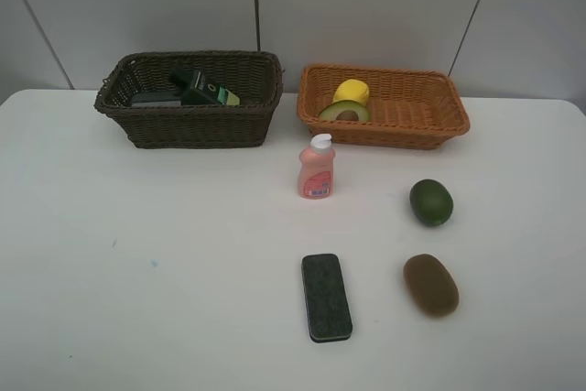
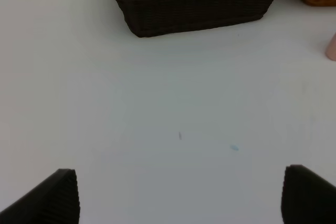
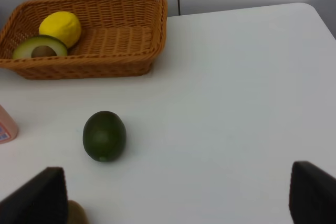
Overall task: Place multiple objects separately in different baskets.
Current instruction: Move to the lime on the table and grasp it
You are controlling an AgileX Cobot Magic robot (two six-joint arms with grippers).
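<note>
Four things are left on the table (image 1: pixel 137 272). The pink bottle (image 1: pixel 316 168) is stood upright just before the gap between the baskets. The green avocado (image 1: pixel 431 201) and the brown kiwi (image 1: pixel 431 284) are laid one behind the other toward the right edge. The black eraser (image 1: pixel 327 297) is laid flat near the middle of the front edge. The yellow lemon (image 1: pixel 352 92) and halved avocado (image 1: pixel 344 112) are already held in the orange-tan basket (image 1: pixel 403 137), and the dark green pump bottle (image 1: pixel 203 87) in the dark brown basket (image 1: pixel 183 125). Both baskets are set along the back edge.

The right gripper (image 3: pixel 178 195) is seen with jaws spread wide and nothing between them, high above the table and well short of the green avocado. The left gripper (image 2: pixel 178 198) is likewise wide and empty, over bare table before the dark basket.

The two fruits are rounded, so either could be rolled toward the right edge if one finger landed first. The upright bottle could be toppled by an arm reaching across it for the eraser. The eraser is low, so fingertips might be driven into the tabletop.

Free room is judged ample: the left half of the table is bare, and a broad strip is left beside the fruit. Only the basket walls need clearing, the dark one being higher.
</note>
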